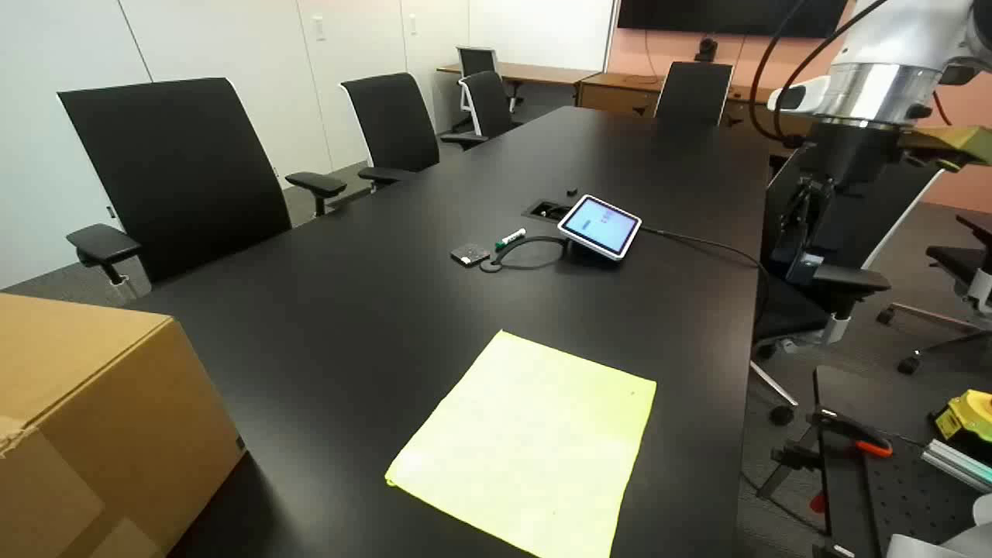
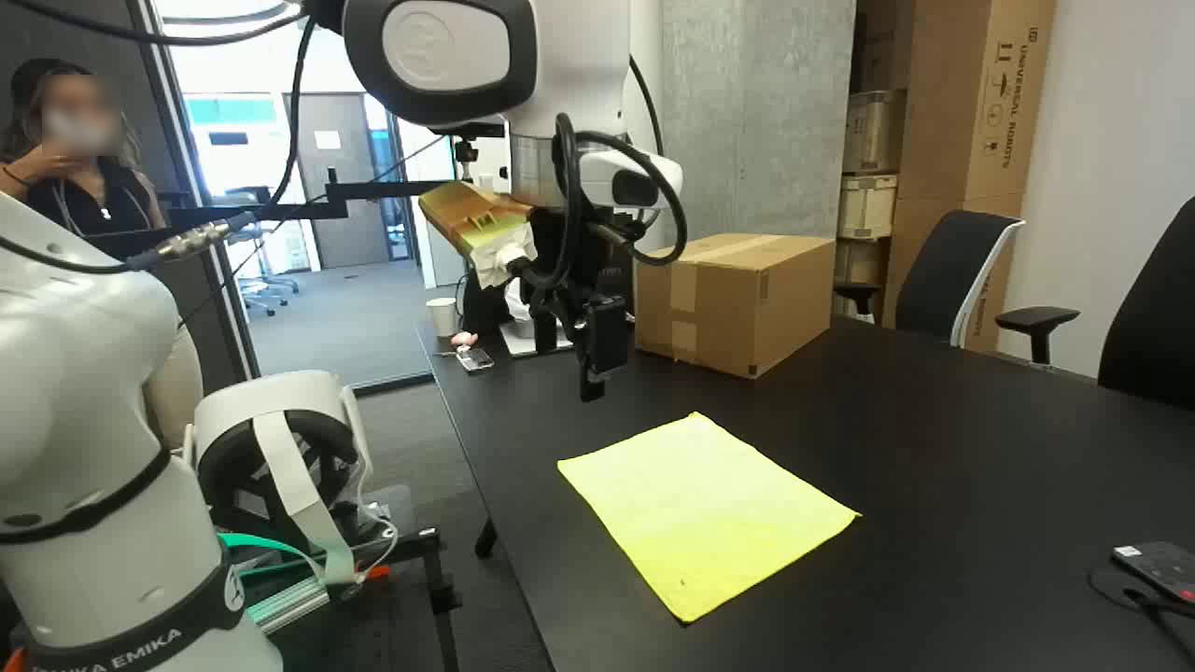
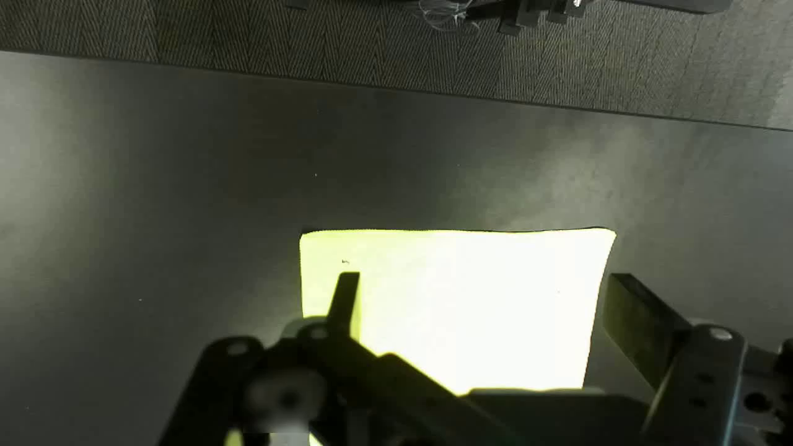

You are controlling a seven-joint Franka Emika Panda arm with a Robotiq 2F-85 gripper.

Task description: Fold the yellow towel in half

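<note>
In an exterior view, a box point(image 1: 147, 442) is sitting left of the yellow towel point(image 1: 535, 446), a tablet point(image 1: 601, 225) is resting far behind; the gripper point(image 3: 484, 275) is hanging, fingers apart

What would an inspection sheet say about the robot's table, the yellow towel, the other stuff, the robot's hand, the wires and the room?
Surface: black table, with pale glare in the wrist view.
Job's things: yellow towel, spread flat on the table, not folded yet.
Clutter: cardboard box, tablet, green-and-white marker and small dark square thing, all on the table.
Hand: open, holding nothing, not touching the towel.
Cables: black cable running from behind the tablet towards the table's edge; arm cables hanging in loops.
Surroundings: chairs along the table; person in the background.
</note>
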